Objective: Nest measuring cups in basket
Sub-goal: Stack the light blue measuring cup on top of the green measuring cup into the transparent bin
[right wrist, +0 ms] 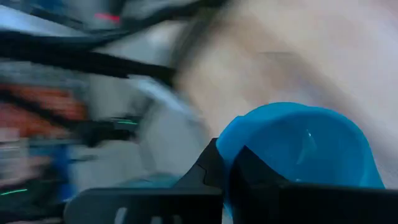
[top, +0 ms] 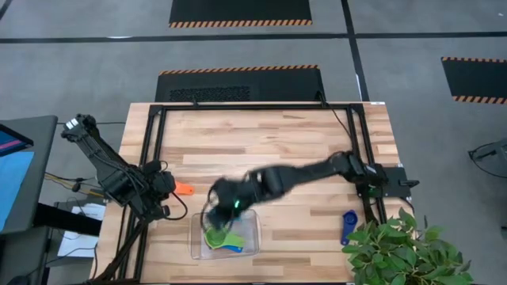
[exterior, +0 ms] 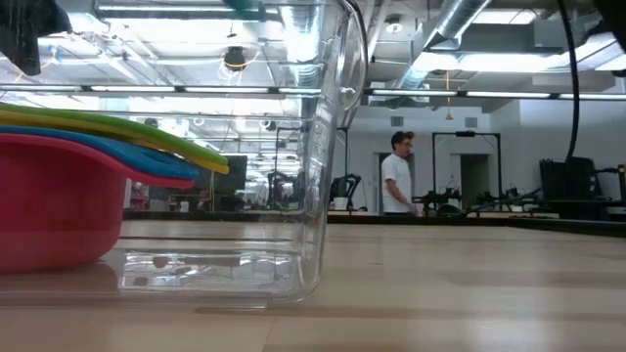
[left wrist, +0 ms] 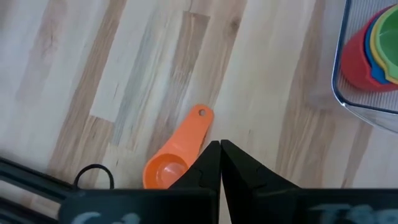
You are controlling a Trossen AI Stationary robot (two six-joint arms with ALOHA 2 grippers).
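Pale wooden planks form the table (top: 301, 142) where a clear rectangular plastic basket (top: 252, 229) sits at the near edge. Inside it, a nested stack of plastic measuring cups (top: 218, 236) shows red, light blue, yellow and green layers. Directly above the basket, the right gripper (right wrist: 231, 163) is clamped on the rim of a light blue plastic measuring cup (right wrist: 305, 146). Left of the basket, the left gripper (left wrist: 221, 148) hangs with its fingers together over an orange plastic measuring cup (left wrist: 177, 152) lying on the wood. Right of the basket, well apart, lies a dark blue plastic measuring cup (top: 347, 225).
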